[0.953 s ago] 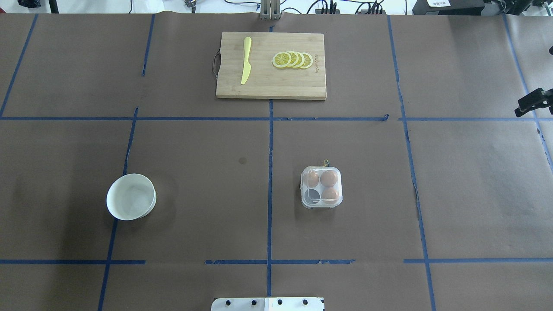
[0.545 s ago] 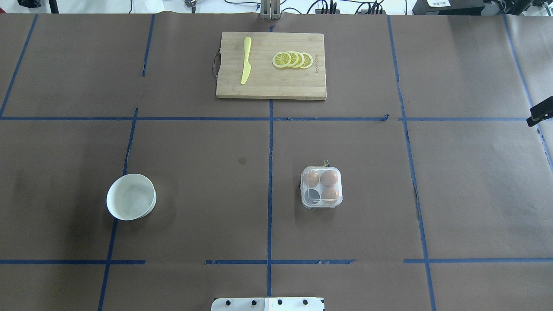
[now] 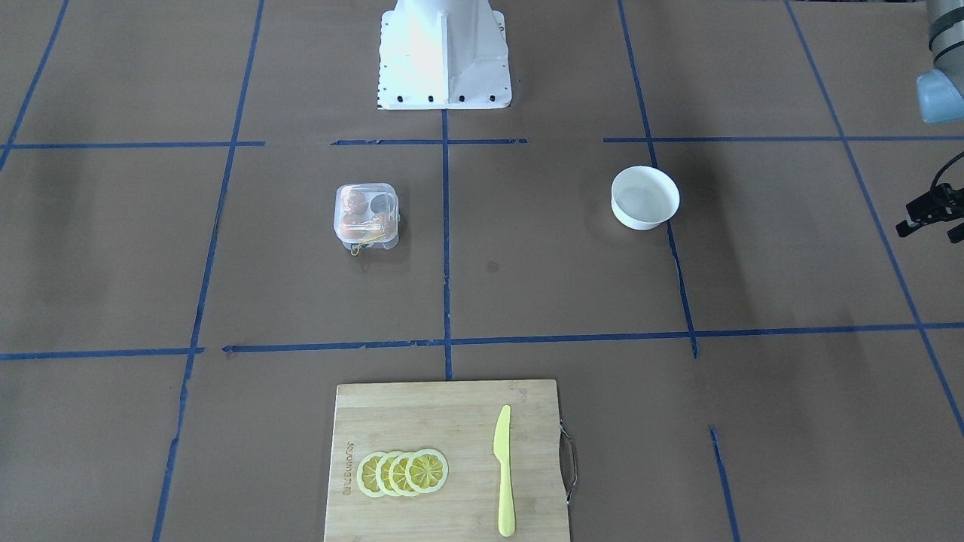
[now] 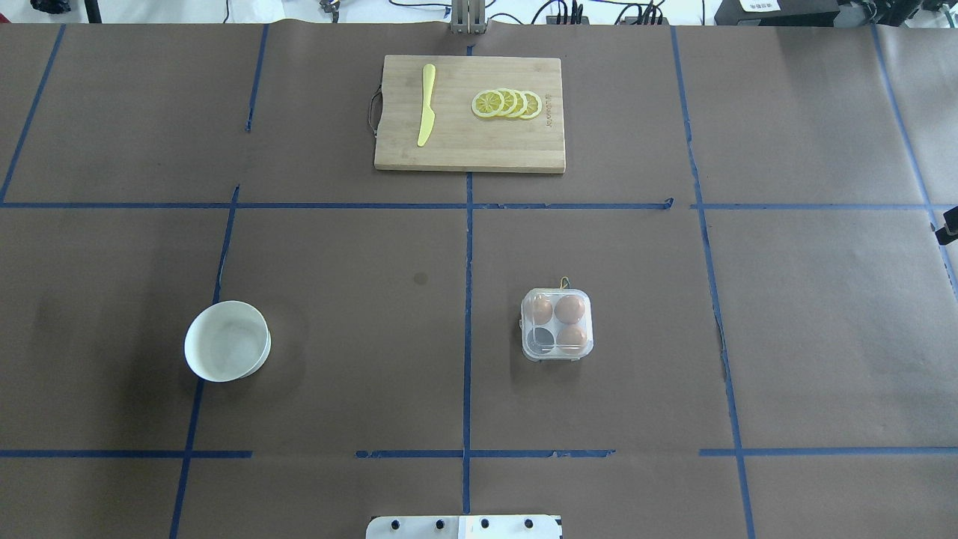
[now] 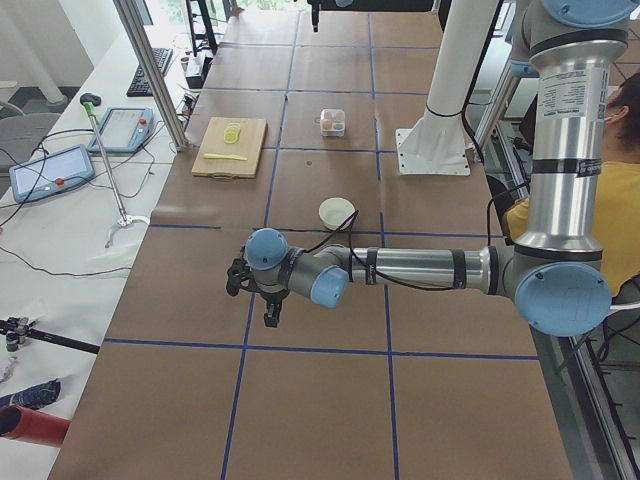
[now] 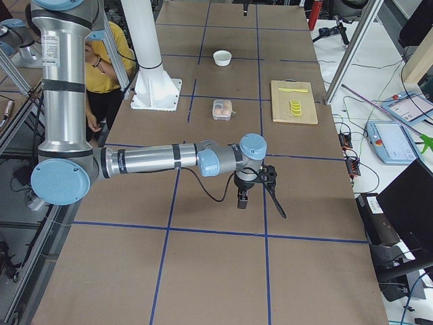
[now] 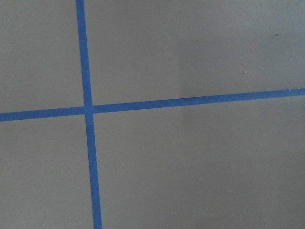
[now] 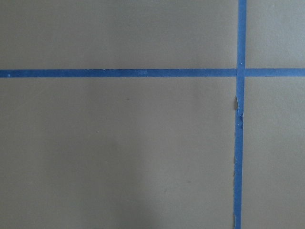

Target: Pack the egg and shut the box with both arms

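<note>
The clear egg box [image 4: 557, 324] stands right of the table's middle with its lid down over the cells; it also shows in the front view [image 3: 366, 214]. Three brown eggs lie inside, one of them at the far right [image 4: 569, 308]. The near-left cell [image 4: 540, 340] is dark and holds no egg. My left gripper [image 5: 252, 296] hovers over bare table far to the left, beyond the bowl; it is open. My right gripper [image 6: 260, 196] is far to the right, only a black tip [image 4: 950, 224] at the overhead view's edge; it is open.
A white bowl [image 4: 227, 340] stands empty on the left. A wooden cutting board [image 4: 470, 150] at the far middle carries a yellow knife [image 4: 426, 105] and lemon slices [image 4: 507, 103]. The white pedestal base [image 3: 444, 53] is at the robot's side. Both wrist views show only brown paper and blue tape.
My right gripper has drawn back to the right, almost out of the overhead view. The box, eggs and bowl have not moved.
</note>
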Tool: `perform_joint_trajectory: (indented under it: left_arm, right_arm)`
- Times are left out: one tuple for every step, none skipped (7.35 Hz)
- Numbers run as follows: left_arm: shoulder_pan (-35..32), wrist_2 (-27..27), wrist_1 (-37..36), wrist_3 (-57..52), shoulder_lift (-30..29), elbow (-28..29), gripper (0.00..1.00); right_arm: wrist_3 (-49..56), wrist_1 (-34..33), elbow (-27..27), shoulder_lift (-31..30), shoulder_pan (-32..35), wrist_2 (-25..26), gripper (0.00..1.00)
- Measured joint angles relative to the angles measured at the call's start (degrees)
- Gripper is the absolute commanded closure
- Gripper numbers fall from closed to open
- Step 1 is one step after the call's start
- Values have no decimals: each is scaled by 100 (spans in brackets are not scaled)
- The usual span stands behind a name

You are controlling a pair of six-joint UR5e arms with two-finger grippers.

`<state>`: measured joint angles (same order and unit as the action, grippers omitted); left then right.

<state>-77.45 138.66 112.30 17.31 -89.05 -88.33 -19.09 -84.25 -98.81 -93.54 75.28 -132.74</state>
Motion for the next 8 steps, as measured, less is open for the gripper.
perform_joint_trajectory:
  left_arm:
    - [2,-1,-2,-11,-9,0,0]
    - [4,-4,2,-15,-27,3,0]
    - [4,-7,5,-16,-53,-1,0]
    - [3,-11,2,-17,-69,-7,0]
    - [3,-24,-2,-17,-76,-4,0]
    - [6,-102,-5,-17,-77,2,0]
    - [5,-281,-6,-19,-77,5,0]
    - [-3,-520,-6,-23,-77,6,0]
  right_arm:
    - [1,2,-47,-59,16,-15,0]
    - [2,4,-66,-86,27,-20,0]
    - [2,5,-75,-97,41,-23,0]
    - [2,5,-80,-99,59,-23,0]
    - [2,5,-87,-102,83,-23,0]
    - [2,3,-98,-105,113,-24,0]
    - [4,1,-106,-114,132,-22,0]
    - [10,3,-112,-129,142,-18,0]
